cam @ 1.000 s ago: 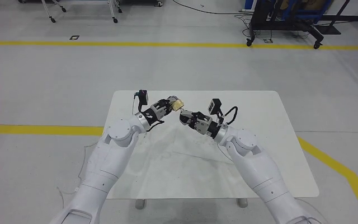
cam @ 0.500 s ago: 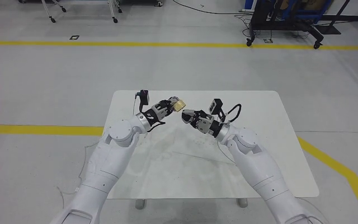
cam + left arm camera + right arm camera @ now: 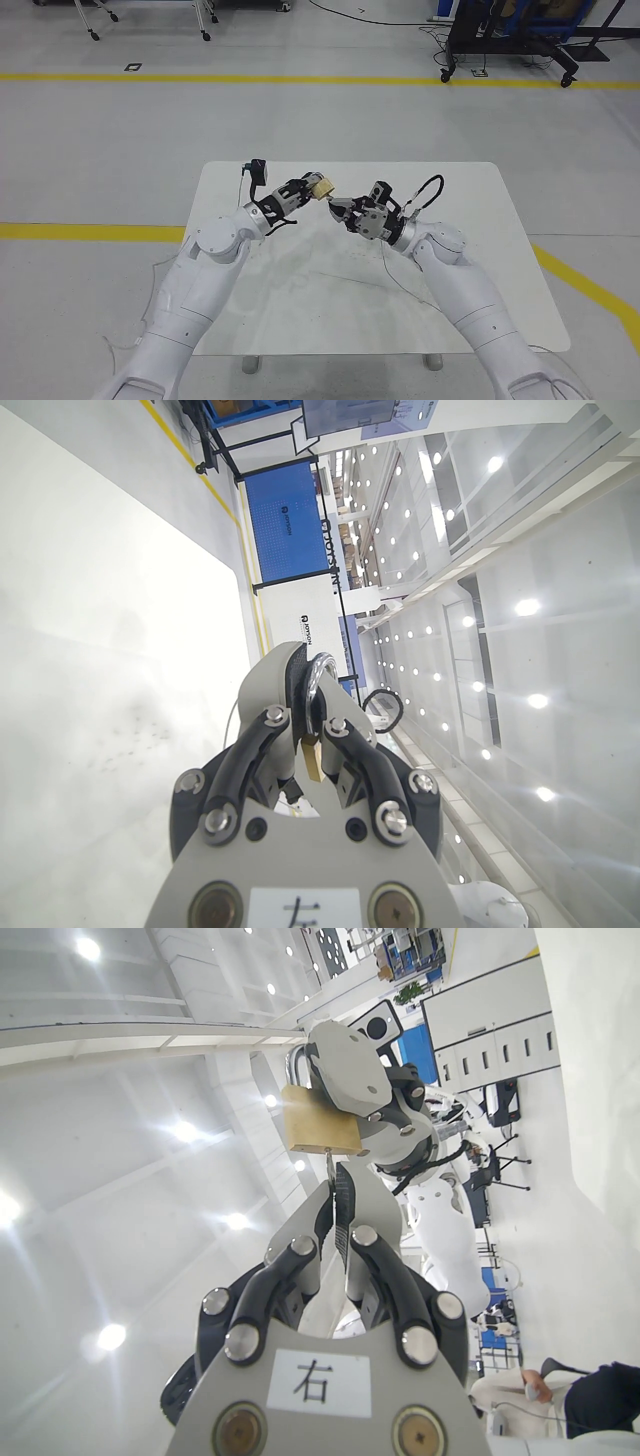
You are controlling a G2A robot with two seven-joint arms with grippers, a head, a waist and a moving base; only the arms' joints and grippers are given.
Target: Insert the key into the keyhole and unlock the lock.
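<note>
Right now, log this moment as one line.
left gripper: shut on padlock, above table | right gripper: shut on key | key tip at keyhole, depth unclear | phase: insertion

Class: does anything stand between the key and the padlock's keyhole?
Nothing visible does. The key, pinched in the right gripper, has its tip at the keyhole face of the padlock; the left gripper grips its shackle, leaving that face bare.
</note>
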